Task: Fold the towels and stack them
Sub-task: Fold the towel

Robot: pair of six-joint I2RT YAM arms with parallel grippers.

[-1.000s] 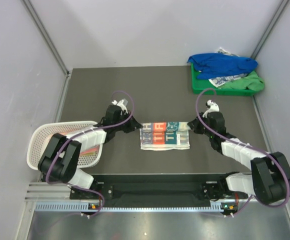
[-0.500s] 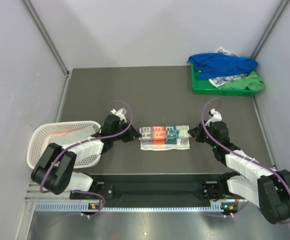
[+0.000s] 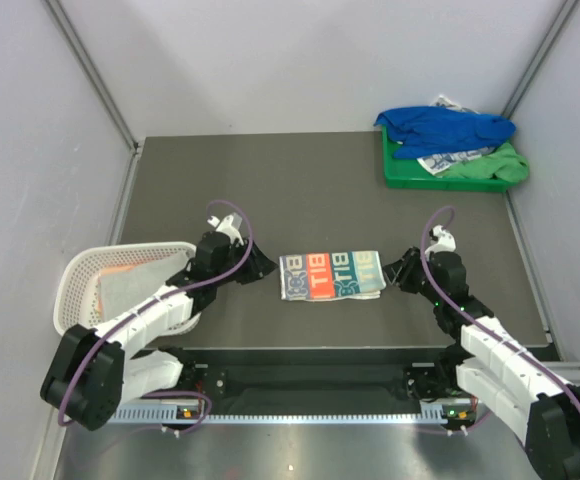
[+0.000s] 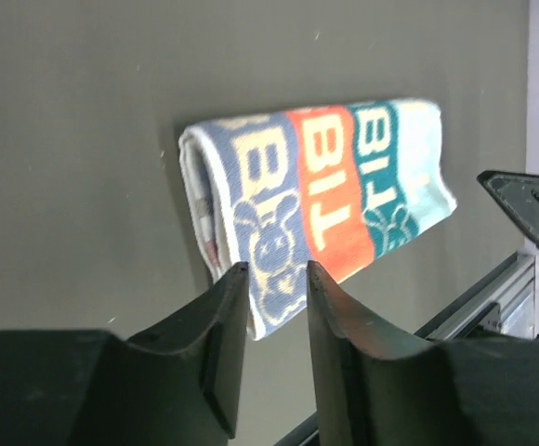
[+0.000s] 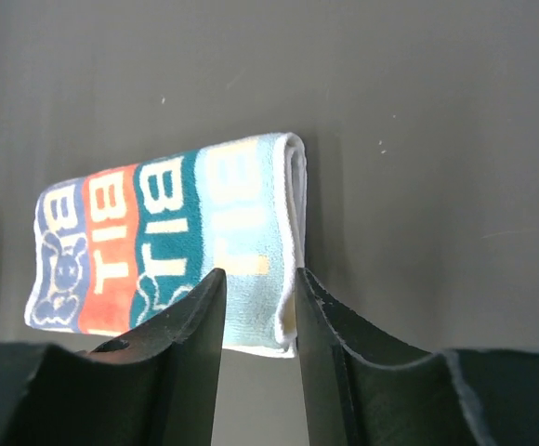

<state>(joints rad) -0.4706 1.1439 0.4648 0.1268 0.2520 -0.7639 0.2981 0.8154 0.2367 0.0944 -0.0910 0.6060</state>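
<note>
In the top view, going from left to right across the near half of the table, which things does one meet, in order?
basket → left gripper → towel → right gripper

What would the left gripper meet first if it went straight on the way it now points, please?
Most likely the folded lettered towel: the left gripper points at its grey-blue end, jaws apart, with only table between. Depth is unclear, so it might pass just above the cloth.
</note>
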